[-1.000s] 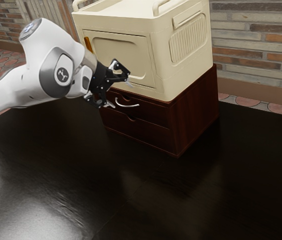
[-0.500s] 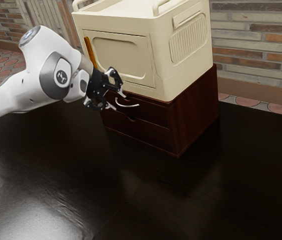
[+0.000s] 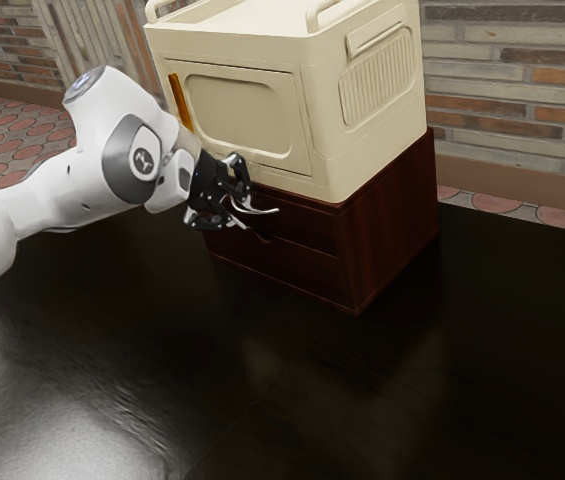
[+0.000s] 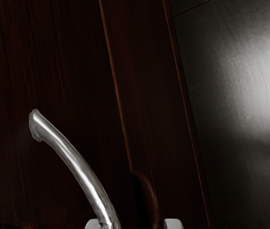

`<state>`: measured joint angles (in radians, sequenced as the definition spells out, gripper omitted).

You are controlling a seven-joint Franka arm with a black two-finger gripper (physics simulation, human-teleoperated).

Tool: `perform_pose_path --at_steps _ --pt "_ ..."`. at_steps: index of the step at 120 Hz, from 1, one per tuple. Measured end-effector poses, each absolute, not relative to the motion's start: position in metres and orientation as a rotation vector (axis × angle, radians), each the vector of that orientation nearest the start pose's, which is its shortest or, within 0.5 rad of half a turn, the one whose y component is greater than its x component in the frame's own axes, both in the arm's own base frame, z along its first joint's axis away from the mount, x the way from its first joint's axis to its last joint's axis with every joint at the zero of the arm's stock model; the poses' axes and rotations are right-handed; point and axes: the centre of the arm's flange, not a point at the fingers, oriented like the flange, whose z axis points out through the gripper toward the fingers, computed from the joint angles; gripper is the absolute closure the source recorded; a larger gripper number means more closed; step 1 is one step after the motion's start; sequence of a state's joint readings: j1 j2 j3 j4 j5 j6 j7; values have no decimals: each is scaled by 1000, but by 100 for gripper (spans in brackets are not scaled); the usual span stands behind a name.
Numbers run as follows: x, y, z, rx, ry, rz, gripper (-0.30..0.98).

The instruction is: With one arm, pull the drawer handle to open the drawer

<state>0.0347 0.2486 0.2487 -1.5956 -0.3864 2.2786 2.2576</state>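
Exterior view: gripper [image 3: 250, 217] at the upper drawer [image 3: 307, 228], jaws spread, nothing pinched. Handle [image 3: 271, 210] is on that drawer's front, right by the fingertips; contact hard to call, probably none. Drawer looks shut, front in line with the cabinet [image 3: 394, 220]. Cream box [image 3: 327, 140] sits on top, cabinet on dark table [image 3: 412, 370]. Wrist view: handle curves down to one fingertip [image 4: 92, 223], other fingertip apart from it.
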Motion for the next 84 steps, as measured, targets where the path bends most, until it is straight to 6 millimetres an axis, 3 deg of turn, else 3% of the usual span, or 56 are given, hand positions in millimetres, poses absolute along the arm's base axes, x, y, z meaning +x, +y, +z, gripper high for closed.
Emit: perform_pose_path --at_steps 32,84 --pt "620 171 544 -1757 2149 -567 71" --pt "544 167 547 -1766 2182 -521 72"
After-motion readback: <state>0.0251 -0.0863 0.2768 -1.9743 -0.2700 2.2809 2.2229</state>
